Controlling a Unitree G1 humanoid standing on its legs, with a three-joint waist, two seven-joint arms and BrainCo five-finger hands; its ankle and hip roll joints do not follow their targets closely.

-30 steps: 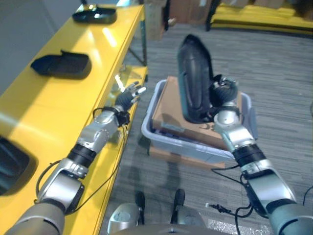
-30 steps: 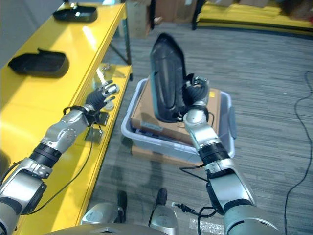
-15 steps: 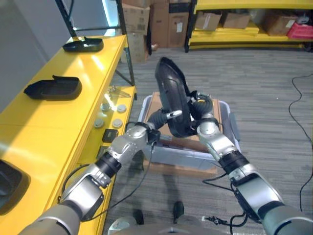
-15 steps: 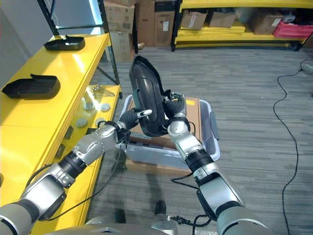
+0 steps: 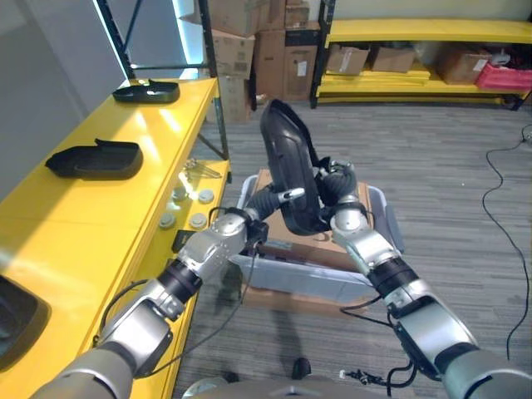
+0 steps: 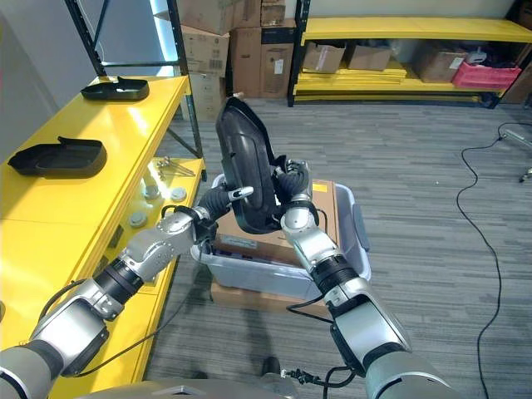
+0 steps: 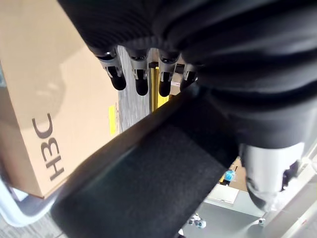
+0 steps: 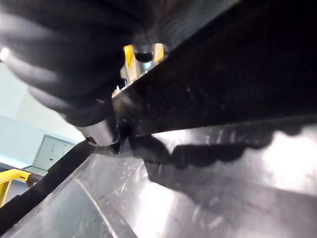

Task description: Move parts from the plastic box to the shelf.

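A long black moulded part stands upright above the grey plastic box. My right hand is shut on its right edge, seen close in the right wrist view as a glossy black part. My left hand is open around the part's lower left edge, thumb on the front face. In the left wrist view the part runs between the fingers and the thumb. A brown cardboard box fills the plastic box. The yellow shelf runs along my left.
Black parts lie on the shelf, one in the middle, one at the far end, one at the near left. Small round fittings sit on the lower ledge. Stacked cartons and a yellow rack stand behind.
My left hand has swung from the shelf's edge over to the black part and put its open fingers around its left edge. The right hand has kept its grip. The camera has tilted upward.
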